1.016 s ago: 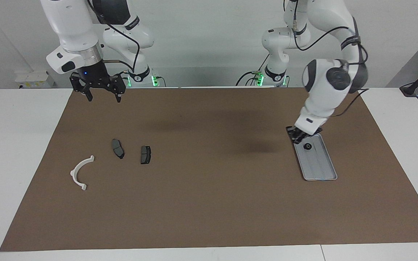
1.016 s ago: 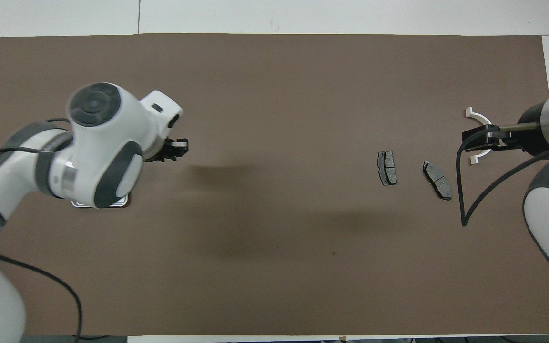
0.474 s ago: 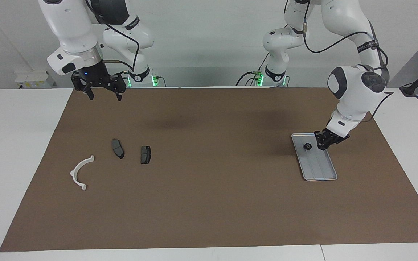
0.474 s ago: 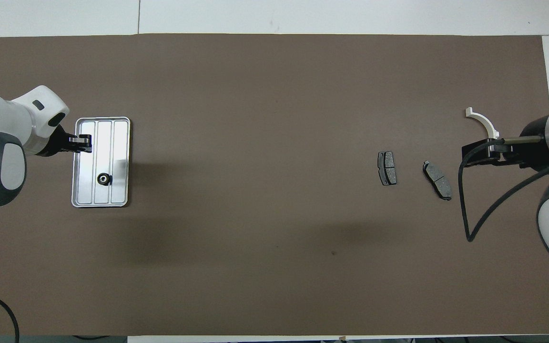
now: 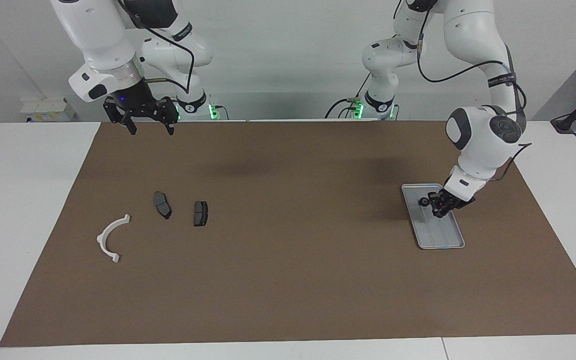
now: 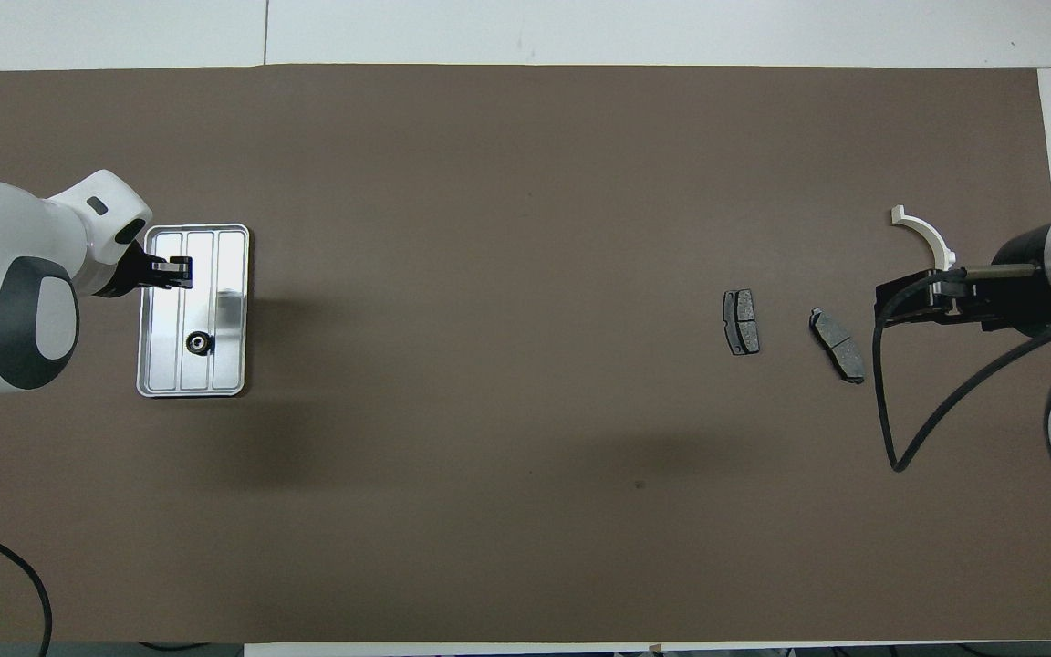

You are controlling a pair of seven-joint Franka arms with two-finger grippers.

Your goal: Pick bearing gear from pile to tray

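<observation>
The bearing gear (image 5: 424, 201), a small black round piece, lies in the silver-grey tray (image 5: 440, 237) at its end nearer the robots; it also shows in the overhead view (image 6: 198, 342) on the tray (image 6: 226, 370). My left gripper (image 5: 440, 207) hovers low over the tray beside the gear, apart from it (image 6: 174, 272). The pile holds a white half-ring bracket (image 5: 110, 237) and two dark grey pads (image 5: 162, 204) (image 5: 200, 213). My right gripper (image 5: 151, 129) is open and empty, raised over the mat by the bracket; in the overhead view (image 6: 913, 301) it partly covers the bracket (image 6: 925, 235).
A brown mat (image 5: 288, 280) covers the table, with white table (image 5: 23, 210) around it. The pads (image 6: 741, 321) (image 6: 837, 345) lie toward the right arm's end, the tray toward the left arm's end. A black cable (image 6: 890, 401) hangs from the right arm.
The left arm swung from out past the tray's side to over the tray; the gear stays in the tray. The right gripper drifted slightly toward the table's middle.
</observation>
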